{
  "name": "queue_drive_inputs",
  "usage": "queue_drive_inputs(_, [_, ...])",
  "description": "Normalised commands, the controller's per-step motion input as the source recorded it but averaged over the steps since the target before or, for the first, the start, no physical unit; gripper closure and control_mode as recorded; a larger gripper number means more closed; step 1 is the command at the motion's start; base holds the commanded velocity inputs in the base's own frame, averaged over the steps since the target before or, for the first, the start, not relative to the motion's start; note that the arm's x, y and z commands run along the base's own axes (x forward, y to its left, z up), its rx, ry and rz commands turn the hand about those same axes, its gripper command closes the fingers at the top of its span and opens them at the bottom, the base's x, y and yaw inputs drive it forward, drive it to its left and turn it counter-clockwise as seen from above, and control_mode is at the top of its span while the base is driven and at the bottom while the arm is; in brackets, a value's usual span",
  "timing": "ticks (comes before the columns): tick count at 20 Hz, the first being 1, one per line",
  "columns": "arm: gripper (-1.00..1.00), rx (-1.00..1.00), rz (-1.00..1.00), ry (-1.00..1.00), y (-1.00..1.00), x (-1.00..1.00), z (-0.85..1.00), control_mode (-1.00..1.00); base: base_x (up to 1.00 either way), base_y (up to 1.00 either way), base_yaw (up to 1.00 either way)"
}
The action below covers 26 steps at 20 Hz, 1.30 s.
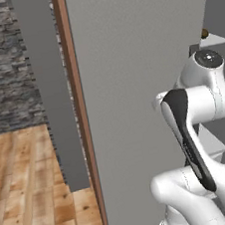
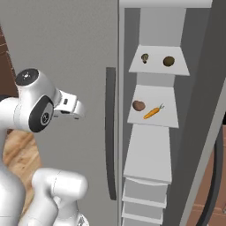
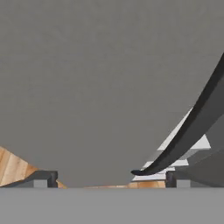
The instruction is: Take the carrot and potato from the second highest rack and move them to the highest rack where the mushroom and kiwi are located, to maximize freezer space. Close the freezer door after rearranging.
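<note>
grey fridge interior (image 2: pixel 152 26) open at right; tiny orange carrot (image 2: pixel 152 113) lies diagonal on second pale shelf (image 2: pixel 154 121), right of tool (image 3: pixel 111 179), tips apart, empty.

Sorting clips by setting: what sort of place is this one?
Most likely a rendered kitchen. A tall matte grey fridge-freezer stands open, its pale grey shelf plates holding a small orange carrot and a brown potato. Beside it are wood plank flooring and a grey stone wall.
</note>
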Motion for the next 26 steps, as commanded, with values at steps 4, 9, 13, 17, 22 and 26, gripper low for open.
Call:
queue_drive_inputs(4, [-1.0,0.0,0.0,0.0,0.0,0.0,0.0,1.0,-0.08,-0.31,-0.07])
queue_drive_inputs(9, [-1.0,0.0,0.0,0.0,0.0,0.0,0.0,1.0,0.0,-0.77,-0.07])
queue_drive_inputs(13, [-1.0,0.0,0.0,0.0,0.0,0.0,0.0,1.0,0.0,-0.66,-0.01])
queue_drive_inputs(17, [-1.0,0.0,0.0,0.0,0.0,0.0,0.0,1.0,0.13,-0.5,0.0])
queue_drive_inputs(22, [-1.0,0.0,0.0,0.0,0.0,0.0,0.0,1.0,0.38,-0.3,0.0])
queue_drive_inputs(26, [-1.0,0.0,0.0,0.0,0.0,0.0,0.0,1.0,0.63,-0.29,0.0])
